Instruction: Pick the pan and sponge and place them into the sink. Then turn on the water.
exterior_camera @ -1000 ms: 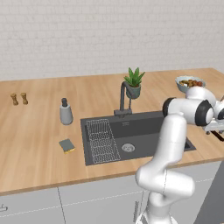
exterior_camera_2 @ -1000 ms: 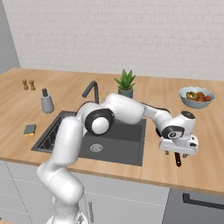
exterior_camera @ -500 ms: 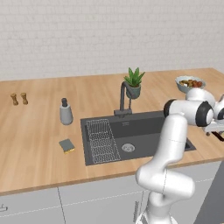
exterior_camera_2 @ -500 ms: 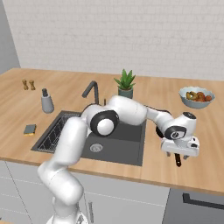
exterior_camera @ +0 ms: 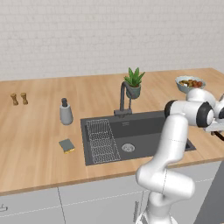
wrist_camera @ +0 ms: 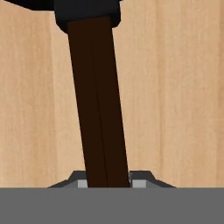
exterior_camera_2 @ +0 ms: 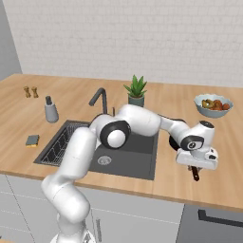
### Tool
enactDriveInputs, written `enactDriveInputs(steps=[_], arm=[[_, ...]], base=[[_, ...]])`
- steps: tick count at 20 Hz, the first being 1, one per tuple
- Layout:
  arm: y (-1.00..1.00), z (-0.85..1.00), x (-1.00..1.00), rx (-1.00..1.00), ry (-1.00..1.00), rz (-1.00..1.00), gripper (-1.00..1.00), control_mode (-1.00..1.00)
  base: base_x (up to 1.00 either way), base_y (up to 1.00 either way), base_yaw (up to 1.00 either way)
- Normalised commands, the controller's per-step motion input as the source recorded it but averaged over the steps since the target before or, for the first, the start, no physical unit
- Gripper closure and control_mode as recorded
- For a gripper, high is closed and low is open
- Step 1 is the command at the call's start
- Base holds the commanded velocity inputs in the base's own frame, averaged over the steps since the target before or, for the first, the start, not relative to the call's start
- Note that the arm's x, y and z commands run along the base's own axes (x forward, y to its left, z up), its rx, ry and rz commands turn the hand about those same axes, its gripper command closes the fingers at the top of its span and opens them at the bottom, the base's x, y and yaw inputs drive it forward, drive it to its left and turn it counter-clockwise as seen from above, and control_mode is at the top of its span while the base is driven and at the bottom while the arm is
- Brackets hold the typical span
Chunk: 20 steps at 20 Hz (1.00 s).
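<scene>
Both fingertips [wrist_camera: 140,180] of the gripper [wrist_camera: 108,181] press the pan [wrist_camera: 98,100] handle between them (closed tight) on the counter [exterior_camera_2: 175,182] right of the sink [exterior_camera_2: 137,159]. The sponge [exterior_camera: 67,145] lies left of the sink.

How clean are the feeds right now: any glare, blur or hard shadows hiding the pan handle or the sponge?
Hand view: flat, even light, no glare; the pan handle is very close, dark and slightly soft-edged. Right base view: evenly lit, with the gripper covering most of the handle. Left base view: the sponge is small and coarse, though unshadowed beside the sink.
</scene>
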Motion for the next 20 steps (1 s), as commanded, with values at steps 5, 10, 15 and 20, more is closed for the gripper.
enactDriveInputs(steps=[5,10,15,20], arm=[[0.00,-0.02,-0.09,0.00,0.00,0.00,1.00,-1.00],[0.27,0.00,-0.42,0.00,-0.05,0.00,1.00,-1.00],[0.55,0.20,-0.36,0.00,-0.05,0.01,1.00,-1.00],[0.50,0.53,-0.07,0.00,0.00,0.04,1.00,-1.00]], base=[[0.00,0.00,0.00],[0.00,0.00,0.00],[0.00,0.00,0.00],[0.00,0.00,0.00]])
